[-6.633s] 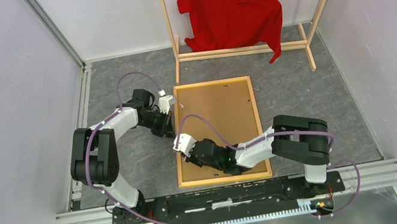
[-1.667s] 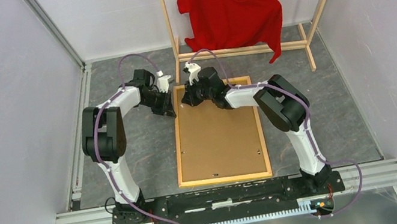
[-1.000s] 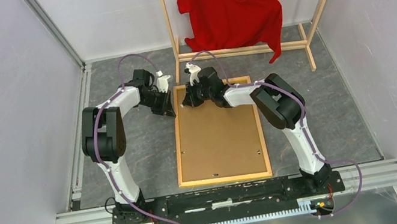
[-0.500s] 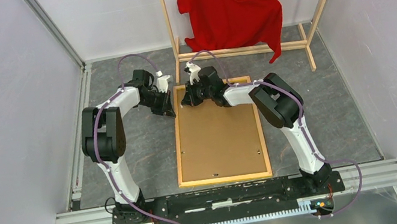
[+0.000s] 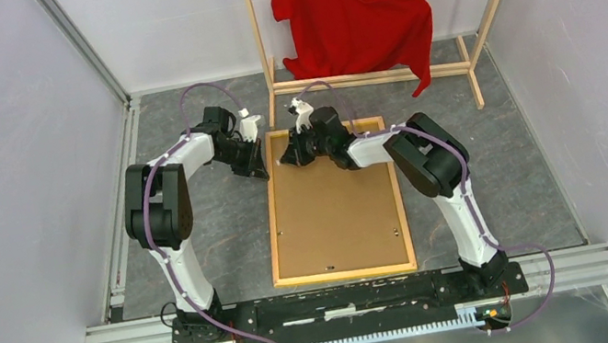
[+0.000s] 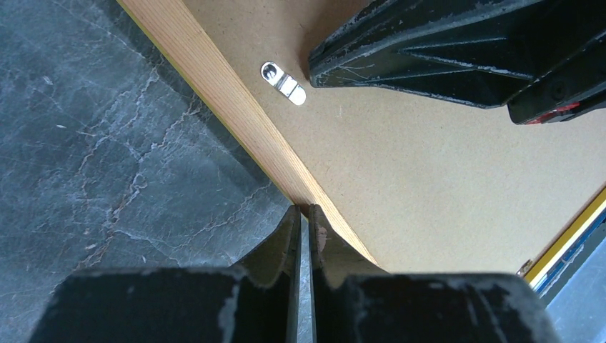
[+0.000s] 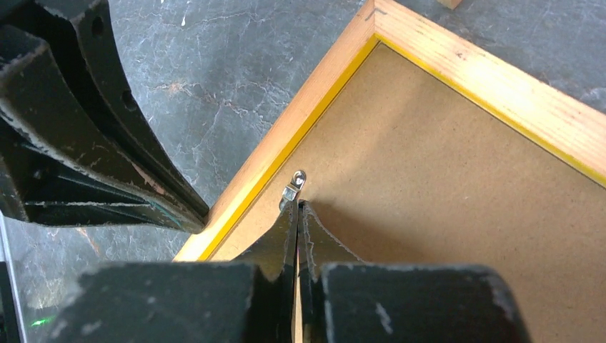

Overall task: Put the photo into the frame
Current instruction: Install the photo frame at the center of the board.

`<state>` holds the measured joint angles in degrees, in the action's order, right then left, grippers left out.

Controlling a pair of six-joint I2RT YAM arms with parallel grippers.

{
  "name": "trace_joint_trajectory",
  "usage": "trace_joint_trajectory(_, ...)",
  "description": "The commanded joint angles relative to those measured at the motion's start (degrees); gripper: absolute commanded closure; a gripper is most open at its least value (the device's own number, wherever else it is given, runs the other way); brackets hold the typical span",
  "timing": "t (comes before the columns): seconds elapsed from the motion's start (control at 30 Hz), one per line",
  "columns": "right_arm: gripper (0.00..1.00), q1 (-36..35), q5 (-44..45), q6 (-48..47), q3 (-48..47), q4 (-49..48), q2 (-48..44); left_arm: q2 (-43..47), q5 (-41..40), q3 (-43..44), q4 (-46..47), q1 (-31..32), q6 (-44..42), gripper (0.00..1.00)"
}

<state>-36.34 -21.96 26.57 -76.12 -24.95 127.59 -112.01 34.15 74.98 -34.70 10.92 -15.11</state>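
The frame (image 5: 273, 242) lies face down on the grey table, its light wood back up and a thin yellow lip showing inside the rail (image 7: 493, 82). A plain brown backing board (image 5: 340, 212) fills it. The photo is hidden. My left gripper (image 5: 263, 171) is shut, its tips (image 6: 301, 209) against the outer left edge of the frame rail (image 6: 214, 78) near the far left corner. My right gripper (image 5: 287, 160) is shut, its tips (image 7: 298, 207) on the board and touching a small metal clip (image 7: 294, 186), which also shows in the left wrist view (image 6: 283, 83).
A wooden clothes rack (image 5: 369, 79) with a red shirt (image 5: 352, 9) stands just beyond the frame's far edge. Grey walls close in the left and right sides. The left gripper's fingers (image 7: 93, 143) sit close beside the right gripper at the corner.
Since 6.6 s ago both grippers have moved from the frame's near and middle left side to its far left corner. Over the last second the right gripper has shifted slightly; the left has held still.
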Motion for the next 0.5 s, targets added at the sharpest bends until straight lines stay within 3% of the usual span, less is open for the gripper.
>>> trace_joint_trajectory(0.0,1.0,0.29,0.8,0.15,2.71,0.08,-1.91,0.49,-0.74,-1.41,0.74,0.24,-1.3,0.88)
trace_joint_trajectory(0.47,1.0,0.06,-2.01,1.97,-0.29,-0.28,1.45,0.43,-0.31,-1.41,0.77,0.24,-1.01,0.88)
